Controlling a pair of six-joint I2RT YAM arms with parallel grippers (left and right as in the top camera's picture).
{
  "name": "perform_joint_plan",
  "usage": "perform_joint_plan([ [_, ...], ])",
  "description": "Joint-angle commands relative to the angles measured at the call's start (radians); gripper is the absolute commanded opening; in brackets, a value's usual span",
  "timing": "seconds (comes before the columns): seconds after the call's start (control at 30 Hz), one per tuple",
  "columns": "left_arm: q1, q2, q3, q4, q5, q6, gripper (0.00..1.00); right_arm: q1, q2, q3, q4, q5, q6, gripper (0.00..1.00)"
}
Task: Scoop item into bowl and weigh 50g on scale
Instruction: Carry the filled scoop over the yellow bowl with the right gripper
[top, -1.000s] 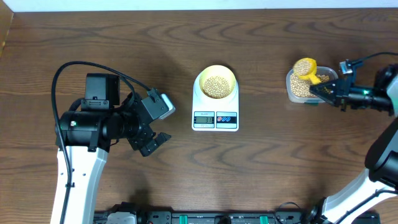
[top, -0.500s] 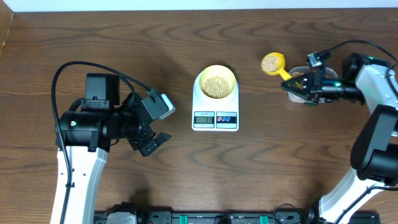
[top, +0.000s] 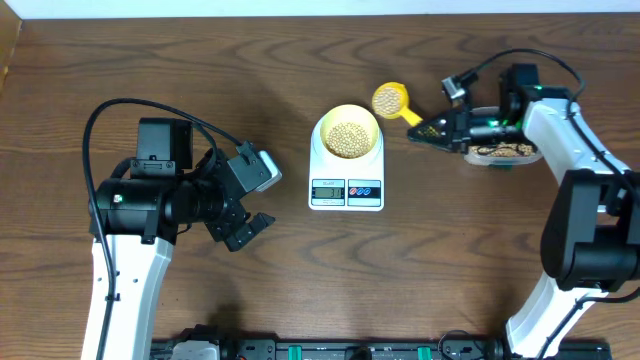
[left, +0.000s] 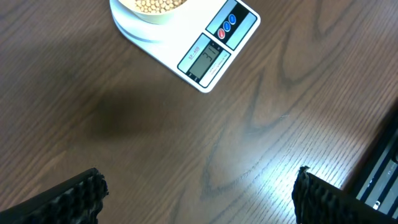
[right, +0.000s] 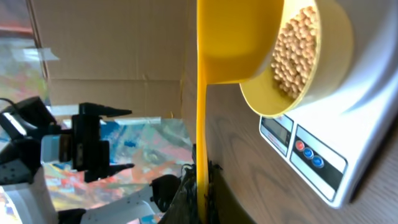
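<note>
Noted right fingers (top: 425, 131) closed on handle of scoop (top: 401, 108) carrying beans (top: 388, 97), just right of bowl (top: 322, 124) on scale (top: 346, 178); handle axis running rightward. Noted left fingers (top: 252, 228) open, well apart.

Table (top: 300, 60) glossy grained wood; scale (top: 346, 192) smooth plastic; scoop (top: 390, 99) glossy plastic.

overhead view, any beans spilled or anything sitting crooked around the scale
Nothing stands out. The beans sit only in the bowl, the scoop and the tub; none show loose on the table. The scale lies square with the bowl upright on it, and the right claw holds the loaded scoop near the bowl.
</note>
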Motion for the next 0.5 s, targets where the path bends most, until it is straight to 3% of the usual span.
perform_joint_plan([
  [0.0, 0.003, -0.007, 0.010, -0.003, -0.002, 0.009, 0.98, 0.047, 0.005, -0.002, 0.043, 0.005, 0.109, 0.01],
  [0.47, 0.003, -0.007, 0.010, -0.003, -0.002, 0.009, 0.98, 0.198, 0.005, 0.000, 0.113, 0.206, 0.108, 0.02],
])
